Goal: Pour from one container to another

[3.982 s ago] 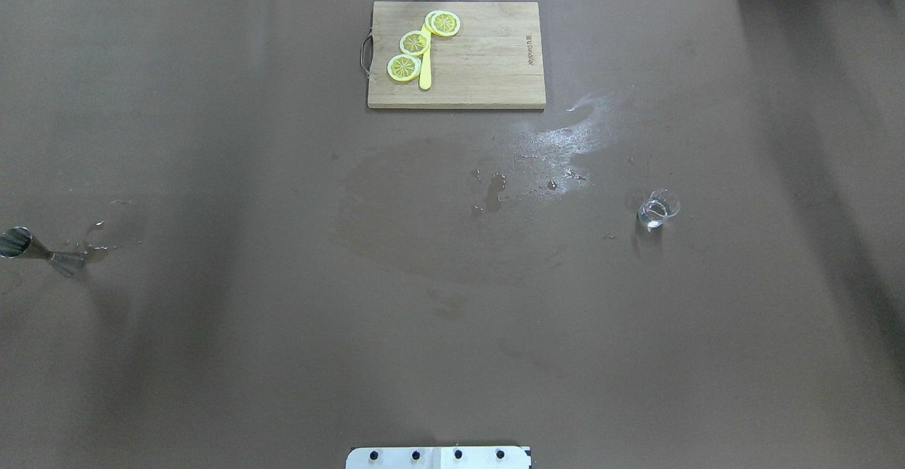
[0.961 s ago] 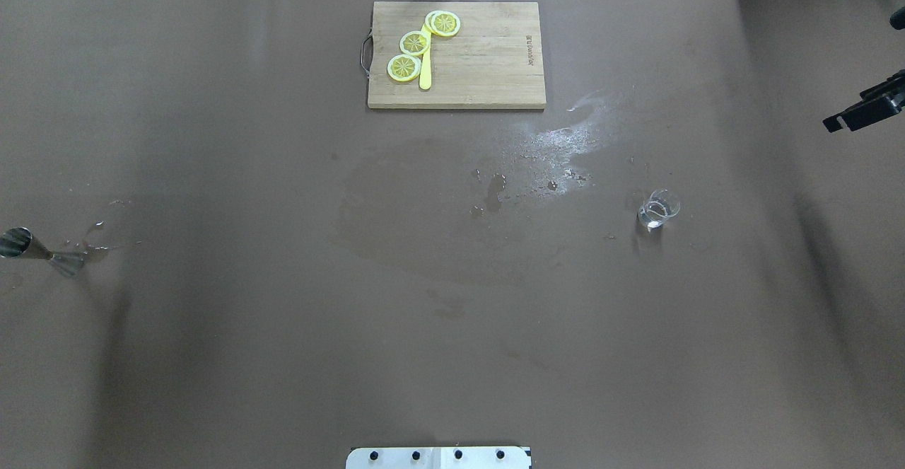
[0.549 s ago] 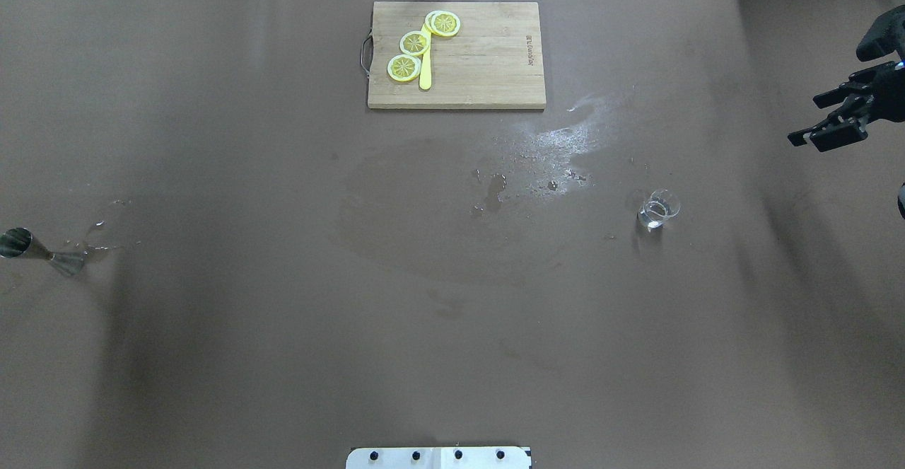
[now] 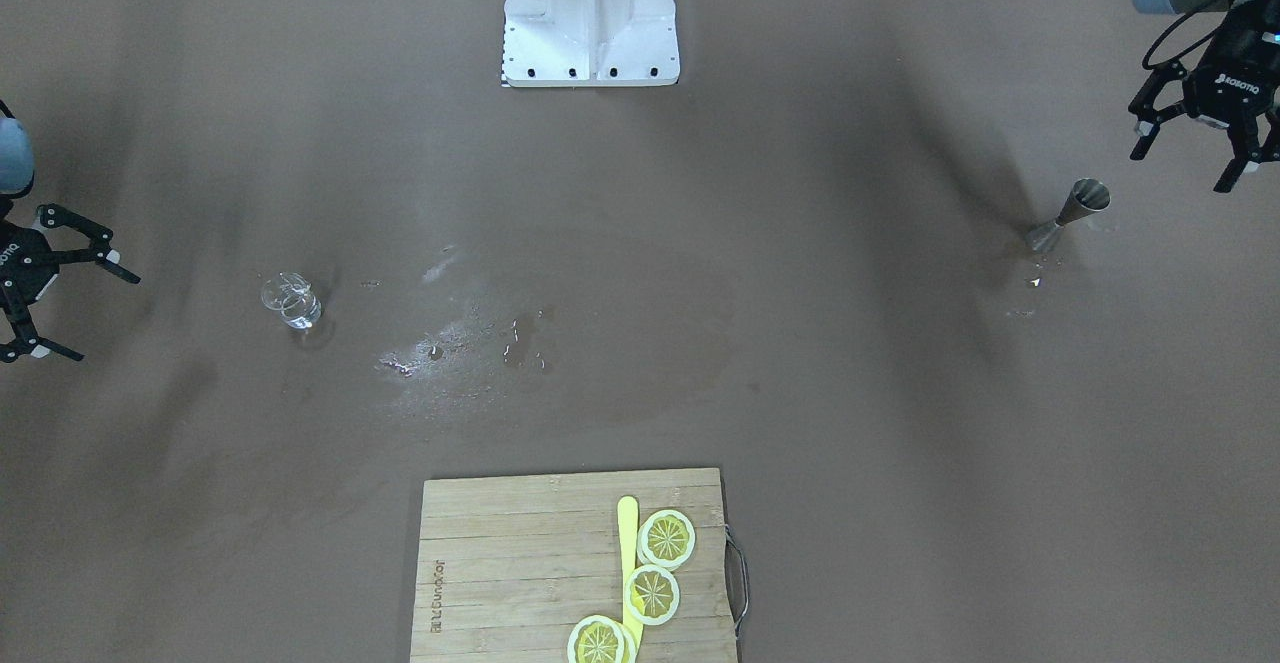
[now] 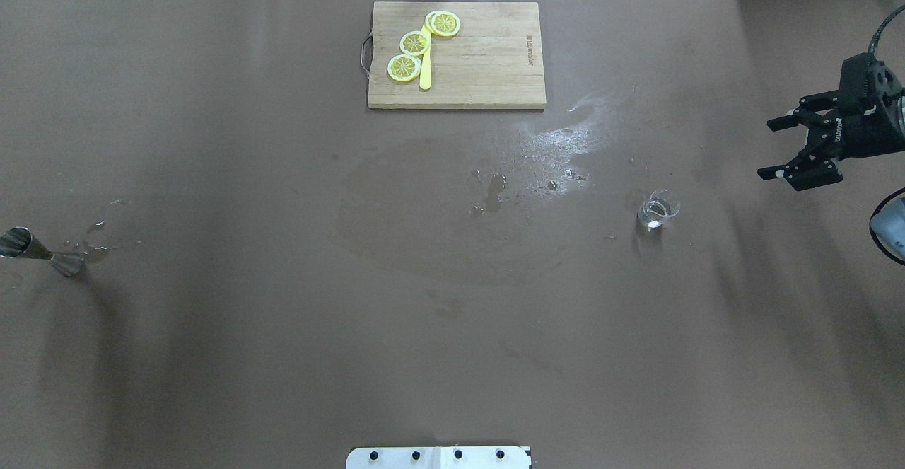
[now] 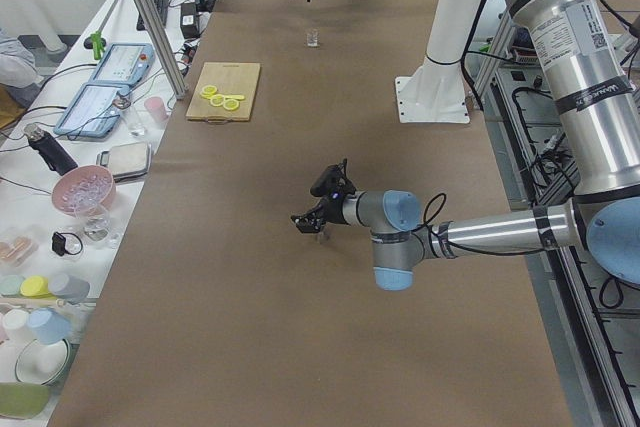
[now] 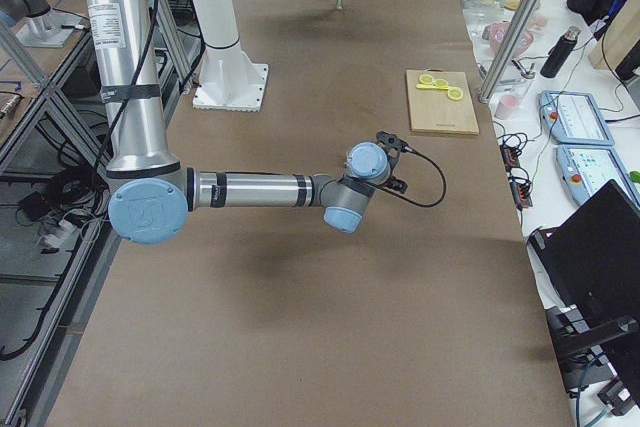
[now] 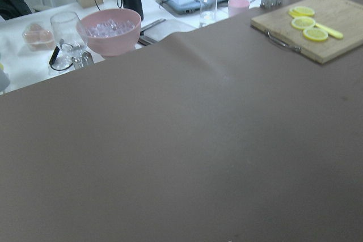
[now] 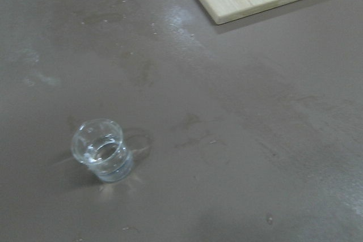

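Standing upright, jigger (image 4: 1066,213), axis vertical, glass (image 5: 658,209) mouth up

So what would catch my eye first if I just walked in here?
The bright yellow lemon slices on the wooden cutting board at the far middle of the table stand out first. Next comes a shiny wet patch near a small glass, with the open right claw off to its right, and a metal jigger at the left edge near the open left claw.
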Controlling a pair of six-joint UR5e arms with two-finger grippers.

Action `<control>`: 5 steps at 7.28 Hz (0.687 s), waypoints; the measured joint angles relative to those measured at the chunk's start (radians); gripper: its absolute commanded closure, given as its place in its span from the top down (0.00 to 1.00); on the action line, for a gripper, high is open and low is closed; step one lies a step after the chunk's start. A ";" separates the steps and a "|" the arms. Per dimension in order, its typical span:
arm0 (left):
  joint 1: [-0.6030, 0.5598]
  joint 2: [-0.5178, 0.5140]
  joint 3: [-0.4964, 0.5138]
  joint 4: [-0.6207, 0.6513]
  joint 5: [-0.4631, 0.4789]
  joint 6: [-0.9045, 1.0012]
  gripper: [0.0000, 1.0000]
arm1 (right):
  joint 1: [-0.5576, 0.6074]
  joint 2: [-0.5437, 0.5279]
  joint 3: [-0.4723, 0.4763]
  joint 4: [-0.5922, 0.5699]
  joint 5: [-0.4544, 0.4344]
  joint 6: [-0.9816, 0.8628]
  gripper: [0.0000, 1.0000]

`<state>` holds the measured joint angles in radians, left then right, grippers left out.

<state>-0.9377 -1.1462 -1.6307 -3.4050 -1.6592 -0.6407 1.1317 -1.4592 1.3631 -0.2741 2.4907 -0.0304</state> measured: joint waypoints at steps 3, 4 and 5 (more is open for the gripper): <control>0.280 0.090 0.063 -0.240 0.494 -0.013 0.99 | -0.027 0.012 -0.050 0.039 0.083 -0.242 1.00; 0.365 0.103 0.082 -0.281 0.616 -0.029 0.99 | -0.042 0.014 -0.058 0.042 0.084 -0.294 1.00; 0.415 0.111 0.095 -0.297 0.691 -0.056 0.99 | -0.062 0.018 -0.067 0.043 0.083 -0.328 1.00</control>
<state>-0.5227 -1.0352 -1.5362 -3.7023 -0.9682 -0.6965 1.0692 -1.4409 1.2960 -0.2308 2.5738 -0.3585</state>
